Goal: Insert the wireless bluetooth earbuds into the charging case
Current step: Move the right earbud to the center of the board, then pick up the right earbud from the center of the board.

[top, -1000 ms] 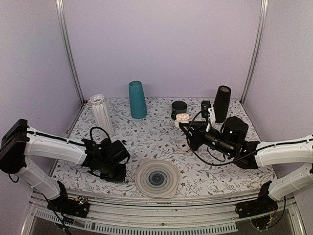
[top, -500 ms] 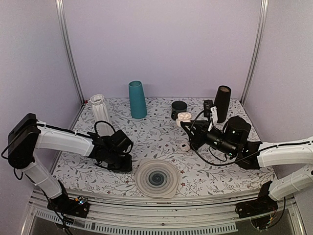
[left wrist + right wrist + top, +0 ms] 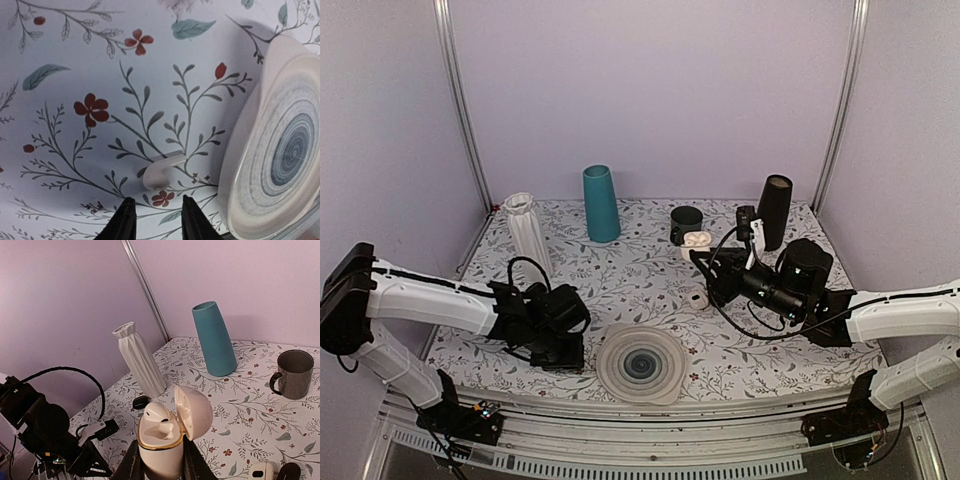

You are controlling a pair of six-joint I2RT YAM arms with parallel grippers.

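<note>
The charging case is a small white pebble with a gold rim. Its lid stands open and my right gripper is shut on its body. One white earbud sits in a socket; the other socket shows bare. In the top view the case hangs high over the table at the right gripper's tip. A second earbud lies on the flowered cloth just ahead of my left gripper. That gripper is open by a narrow gap, with nothing between the fingers. In the top view the left gripper covers this earbud.
A grey swirl plate lies right of the left gripper, its rim close to the loose earbud. At the back stand a white ribbed vase, a teal vase, a dark mug and a black cylinder. A small black oval case lies by the white vase.
The left arm swung forward toward the plate, then came back a little, and its jaws have parted slightly. The right arm with the case has barely moved.
</note>
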